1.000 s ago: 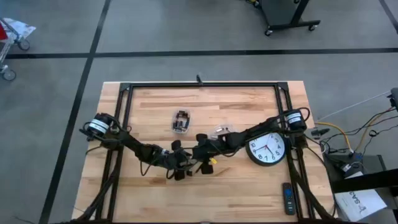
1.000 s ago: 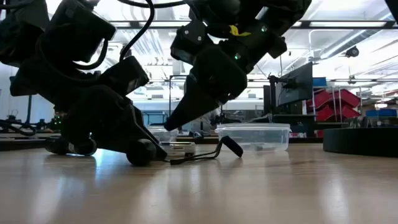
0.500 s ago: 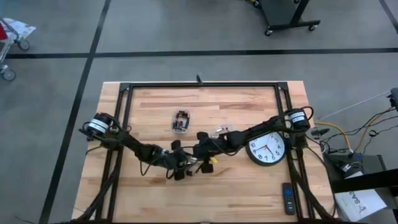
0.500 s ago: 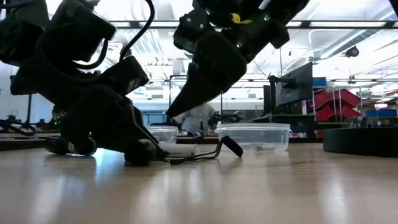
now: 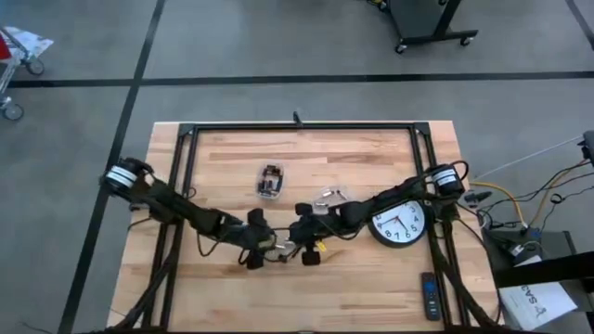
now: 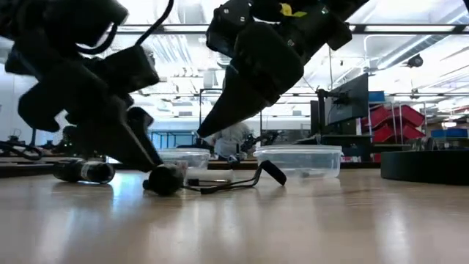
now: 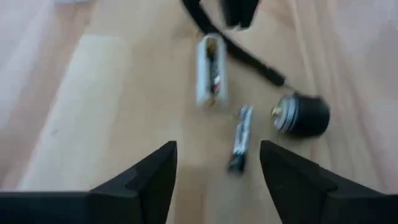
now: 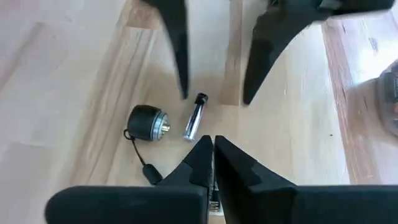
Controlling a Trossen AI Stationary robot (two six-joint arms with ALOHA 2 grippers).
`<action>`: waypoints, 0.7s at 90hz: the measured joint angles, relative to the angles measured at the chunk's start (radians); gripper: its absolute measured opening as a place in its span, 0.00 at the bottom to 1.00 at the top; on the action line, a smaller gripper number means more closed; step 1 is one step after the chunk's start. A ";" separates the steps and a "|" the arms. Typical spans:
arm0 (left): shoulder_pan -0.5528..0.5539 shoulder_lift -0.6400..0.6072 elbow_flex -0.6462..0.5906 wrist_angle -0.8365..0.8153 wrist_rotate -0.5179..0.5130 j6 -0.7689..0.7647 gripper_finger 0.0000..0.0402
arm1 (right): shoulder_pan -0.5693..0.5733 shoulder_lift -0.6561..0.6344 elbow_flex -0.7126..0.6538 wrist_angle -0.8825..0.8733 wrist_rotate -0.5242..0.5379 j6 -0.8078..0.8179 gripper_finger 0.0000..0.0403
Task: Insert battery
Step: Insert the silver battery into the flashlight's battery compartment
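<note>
Your left tool hangs with its fingers spread wide, nothing between them, and its wrist view looks down on what the overhead hides: a small battery lying loose on the bare wood, a round black cap just beside it, and a pale cylindrical body a little farther on, with a black strap running past it. Your right tool has its fingers pressed together with only a sliver of gap; its wrist view shows the same battery and cap just ahead of the tips. From overhead the two tools meet near the worktop's middle, the left tool at 9 o'clock of the right. Further out, a wall clock lies at 3 o'clock, a small clear box at 12 o'clock, and a remote at 4 o'clock. The level view shows clear tubs behind.
</note>
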 joint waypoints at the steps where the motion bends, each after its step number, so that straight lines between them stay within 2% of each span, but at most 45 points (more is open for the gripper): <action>1: 0.000 -0.005 0.000 -0.013 -0.001 0.000 0.52 | 0.001 0.000 0.000 0.000 0.000 0.002 0.00; 16: -0.010 -0.018 -0.001 -0.026 0.015 0.026 0.50 | 0.008 0.002 0.000 0.000 0.002 0.028 0.00; 39: -0.081 0.095 0.005 0.108 0.032 0.044 0.44 | 0.013 0.003 0.000 0.000 0.002 0.036 0.00; 63: -0.095 0.159 0.011 0.168 -0.059 0.016 0.38 | 0.014 0.004 0.000 0.000 0.002 0.045 0.00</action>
